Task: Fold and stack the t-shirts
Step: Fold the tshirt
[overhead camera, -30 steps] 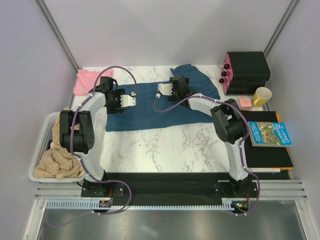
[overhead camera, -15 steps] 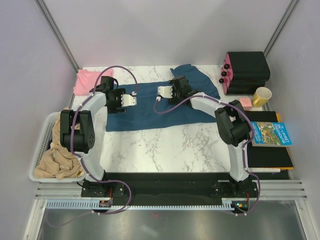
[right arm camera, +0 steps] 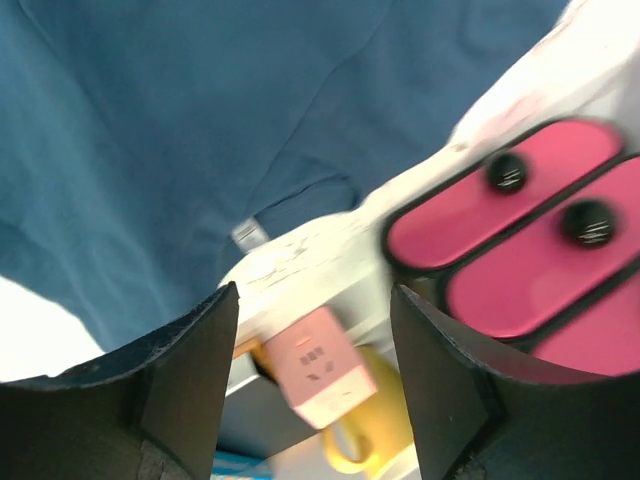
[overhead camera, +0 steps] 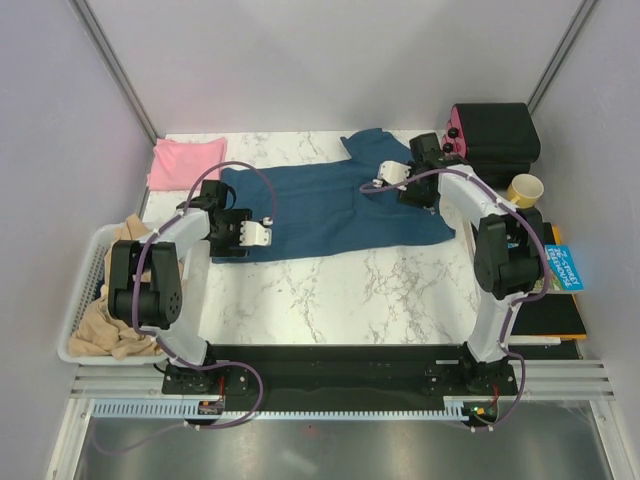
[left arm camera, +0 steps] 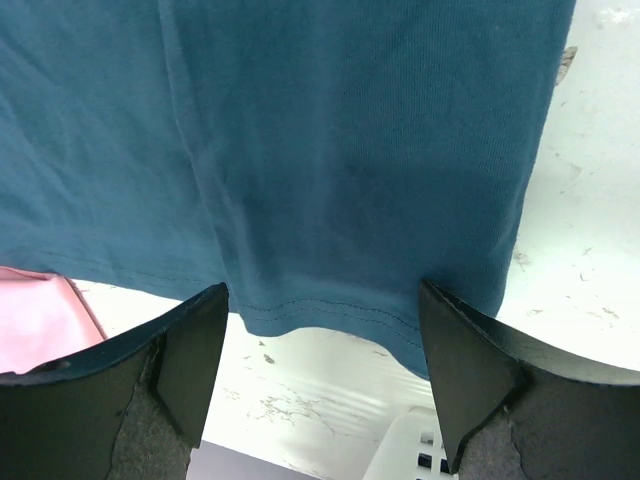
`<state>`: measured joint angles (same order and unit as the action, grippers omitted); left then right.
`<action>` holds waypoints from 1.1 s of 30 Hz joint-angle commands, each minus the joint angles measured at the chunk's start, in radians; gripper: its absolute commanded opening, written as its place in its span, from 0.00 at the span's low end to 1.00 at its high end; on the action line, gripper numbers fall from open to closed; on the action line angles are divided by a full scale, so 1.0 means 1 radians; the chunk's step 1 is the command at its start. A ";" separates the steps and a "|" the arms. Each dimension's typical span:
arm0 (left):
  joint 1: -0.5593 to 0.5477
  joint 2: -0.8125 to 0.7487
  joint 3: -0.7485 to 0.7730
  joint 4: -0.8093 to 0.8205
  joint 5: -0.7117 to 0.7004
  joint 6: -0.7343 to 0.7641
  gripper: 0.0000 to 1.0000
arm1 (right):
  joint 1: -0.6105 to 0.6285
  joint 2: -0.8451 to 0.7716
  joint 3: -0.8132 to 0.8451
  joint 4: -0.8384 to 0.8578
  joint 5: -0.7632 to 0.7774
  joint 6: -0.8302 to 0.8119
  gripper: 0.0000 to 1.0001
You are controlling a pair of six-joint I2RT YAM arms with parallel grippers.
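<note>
The dark teal-blue t-shirt lies spread flat across the back half of the marble table. The pale pink t-shirt lies folded at the back left. My left gripper is open and empty over the teal shirt's near left part. In the left wrist view its jaws stand wide apart at the shirt's hem, and a corner of the pink shirt shows. My right gripper is open and empty over the shirt's back right part. In the right wrist view the teal shirt fills the upper left.
A white basket with beige cloth stands at the left edge. A black box with black knobs, a yellow mug and a pink cube stand at the back right. A blue printed book lies on a black mat.
My right gripper has moved right, from the shirt's middle toward the black box. My left gripper has moved a little nearer. The teal shirt now lies spread wider to the right.
</note>
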<state>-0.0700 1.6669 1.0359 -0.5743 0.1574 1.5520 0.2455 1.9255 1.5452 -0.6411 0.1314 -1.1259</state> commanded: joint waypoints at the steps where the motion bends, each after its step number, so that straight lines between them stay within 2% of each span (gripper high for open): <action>1: -0.016 0.023 0.035 0.004 0.004 -0.003 0.83 | -0.061 0.016 0.028 -0.089 -0.067 0.098 0.71; 6: -0.037 0.047 0.056 0.004 0.004 -0.027 0.83 | -0.123 0.113 0.202 -0.299 -0.228 0.166 0.75; 9: -0.042 0.051 0.050 0.004 0.004 -0.017 0.83 | -0.144 0.112 0.170 -0.339 -0.242 0.141 0.75; 13: -0.042 0.057 0.027 0.004 -0.004 -0.003 0.83 | -0.149 0.055 0.060 -0.309 -0.221 0.115 0.72; 15: -0.042 0.068 0.023 0.005 -0.005 -0.003 0.83 | -0.150 0.050 0.015 -0.296 -0.207 0.118 0.68; 20: -0.045 0.122 0.038 0.024 -0.024 -0.047 0.82 | -0.186 0.078 -0.037 -0.262 -0.208 0.152 0.66; 28: -0.045 0.154 0.036 0.037 -0.065 -0.058 0.79 | -0.241 0.070 -0.123 -0.131 -0.090 0.143 0.62; 32: -0.045 0.152 0.016 0.086 -0.094 -0.049 0.79 | -0.281 0.063 -0.160 -0.071 -0.062 0.147 0.55; 33: -0.045 0.151 0.003 0.103 -0.104 -0.047 0.79 | -0.282 0.056 -0.175 -0.024 -0.027 0.146 0.50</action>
<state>-0.1165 1.7714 1.0927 -0.5308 0.0975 1.5154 0.0017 2.0071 1.4277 -0.7990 -0.0013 -0.9760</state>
